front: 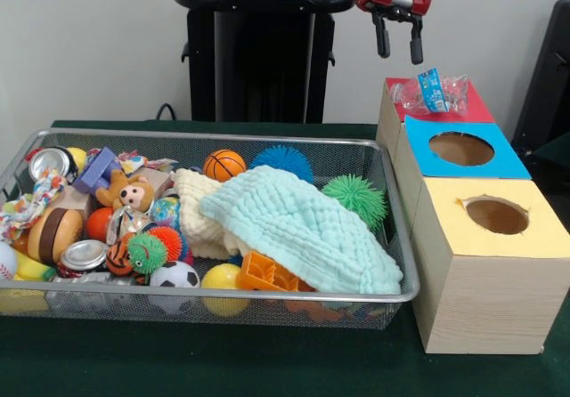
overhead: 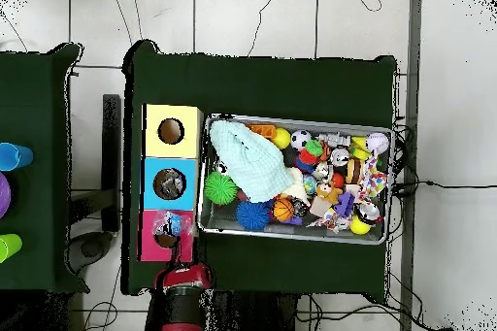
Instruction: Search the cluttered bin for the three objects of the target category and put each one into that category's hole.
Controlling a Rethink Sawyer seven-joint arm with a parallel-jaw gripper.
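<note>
A wrinkly clear plastic lump [front: 434, 94] with a blue label lies on the red top of the far box, over its hole; in the overhead view [overhead: 173, 223] it shows there too. My gripper [front: 398, 48] hangs open and empty just above and behind it; in the overhead view [overhead: 182, 271] it sits just off the red box. The blue-topped hole [front: 461, 149] is the middle one [overhead: 171, 183]. The wire bin [front: 267, 297] is left of the boxes, full of toys. I cannot pick out other plastic lumps in it.
A pale green cloth [front: 303, 228] covers the bin's right half. Spiky balls [front: 356, 197], small sports balls [front: 224, 164], crushed cans [front: 83, 255] and a plush monkey [front: 132, 192] fill the rest. The yellow-topped hole [front: 496, 215] is nearest the camera.
</note>
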